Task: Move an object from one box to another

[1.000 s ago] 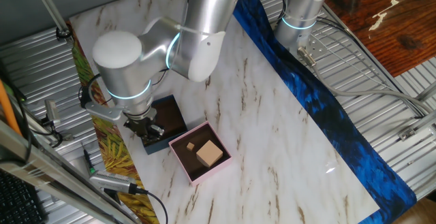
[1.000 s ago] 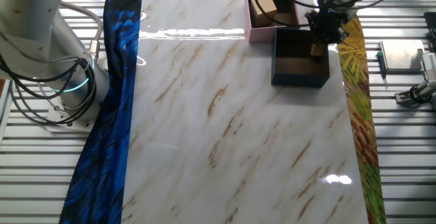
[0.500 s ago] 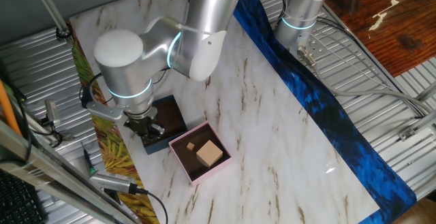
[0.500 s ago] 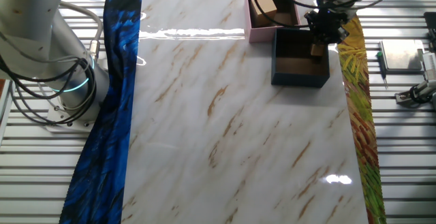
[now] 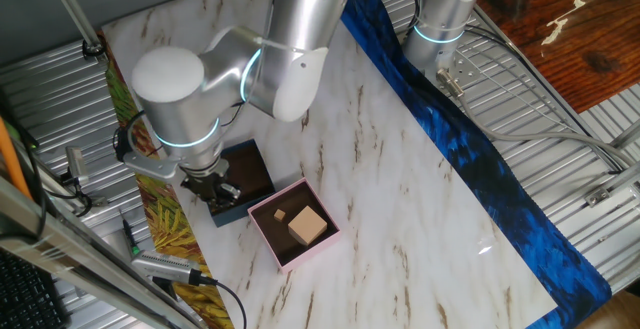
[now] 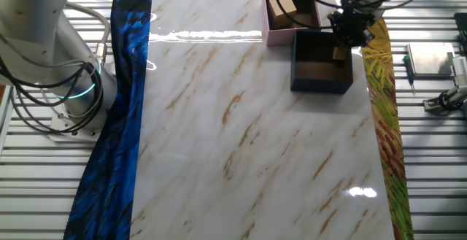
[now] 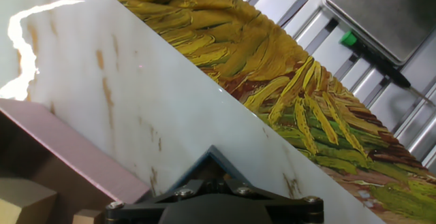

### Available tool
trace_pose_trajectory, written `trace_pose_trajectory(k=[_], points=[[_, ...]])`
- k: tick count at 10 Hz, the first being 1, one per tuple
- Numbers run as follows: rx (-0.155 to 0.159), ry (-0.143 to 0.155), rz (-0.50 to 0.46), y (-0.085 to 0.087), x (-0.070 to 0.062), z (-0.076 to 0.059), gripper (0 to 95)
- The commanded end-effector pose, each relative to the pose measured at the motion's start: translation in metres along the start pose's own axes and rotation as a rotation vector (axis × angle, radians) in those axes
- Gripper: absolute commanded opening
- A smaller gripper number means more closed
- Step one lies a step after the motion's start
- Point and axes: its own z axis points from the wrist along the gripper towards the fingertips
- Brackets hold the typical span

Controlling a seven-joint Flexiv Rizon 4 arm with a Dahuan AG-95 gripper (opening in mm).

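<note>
Hand (image 6: 345,30) low over the dark blue box's (image 6: 319,68) far corner, grip state unclear, small tan block (image 6: 338,52) beneath it; two blocks in adjoining pink box (image 6: 289,28).

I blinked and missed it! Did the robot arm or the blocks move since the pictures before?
Hardly. The arm's big joint shifted very slightly toward the left of that view. The gripper stayed low over the navy box. The pink box kept its two wooden blocks.
</note>
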Motion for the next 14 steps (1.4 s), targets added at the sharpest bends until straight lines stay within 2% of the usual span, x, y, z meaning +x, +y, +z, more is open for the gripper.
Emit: trace_pose_trajectory(k=[1,3,5,8,9,12,14], points=[[0.002,0.002,0.017,0.0,-0.007,-0.005,0.0],[0.001,-0.003,0.025,0.001,-0.018,-0.011,0.0],[0.006,-0.014,0.02,0.002,-0.022,-0.012,0.0],[0.013,-0.01,-0.002,0.0,-0.01,-0.006,0.0],[0.015,-0.009,-0.015,0.0,-0.001,-0.001,0.0],[0.015,-0.008,-0.041,0.0,0.017,0.009,0.0],[0.012,-0.008,-0.055,0.002,0.036,0.017,0.0]])
